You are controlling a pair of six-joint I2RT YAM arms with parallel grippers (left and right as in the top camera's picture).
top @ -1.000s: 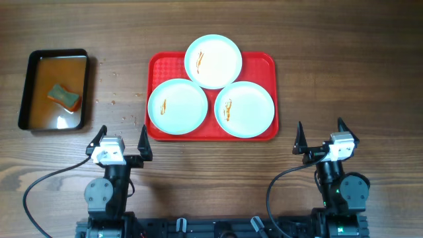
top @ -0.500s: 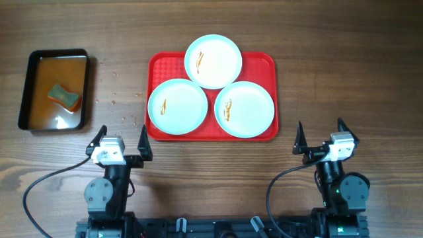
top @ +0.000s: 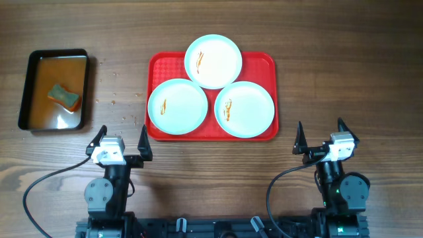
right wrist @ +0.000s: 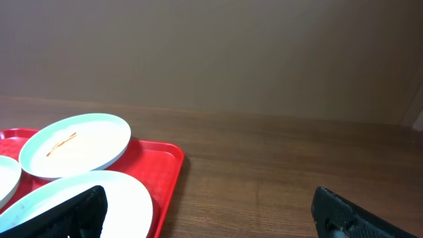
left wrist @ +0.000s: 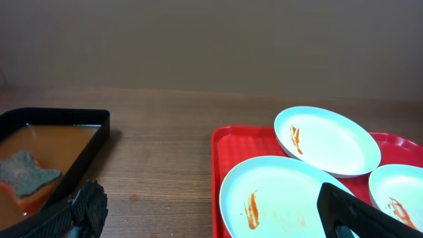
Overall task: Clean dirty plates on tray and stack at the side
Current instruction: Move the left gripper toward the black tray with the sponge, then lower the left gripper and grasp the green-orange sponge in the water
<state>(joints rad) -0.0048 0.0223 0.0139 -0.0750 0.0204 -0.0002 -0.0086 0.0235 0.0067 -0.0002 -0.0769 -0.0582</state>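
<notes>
Overhead, a red tray (top: 158, 66) lies on the wooden table (top: 344, 66) a little left of centre, and all three plates sit on it in a triangle. The far plate (top: 213, 61) reaches past the tray's far rim. The near-left plate (top: 177, 107) and the near-right plate (top: 244, 109) lie side by side in front of it, rims close together. Whether the three rims touch or overlap cannot be told. Each plate is pale mint-white and carries a short orange-brown sauce streak on its left half.

Well to the left of the tray stands a black pan (top: 26, 92) filled with brownish liquid. A sponge (top: 64, 96), green on top and orange beneath, lies in it. A few small specks dot the table between pan and tray.

The left gripper (top: 123, 129) sits at the near edge, just in front of the tray's near-left corner. Its fingers (left wrist: 89, 205) are spread wide apart with nothing between them. The right gripper (top: 320, 123) sits near and right of the tray, apart from it, equally wide and holding nothing. From the right wrist the tray's right rim and parts of all three plates show at the left.
</notes>
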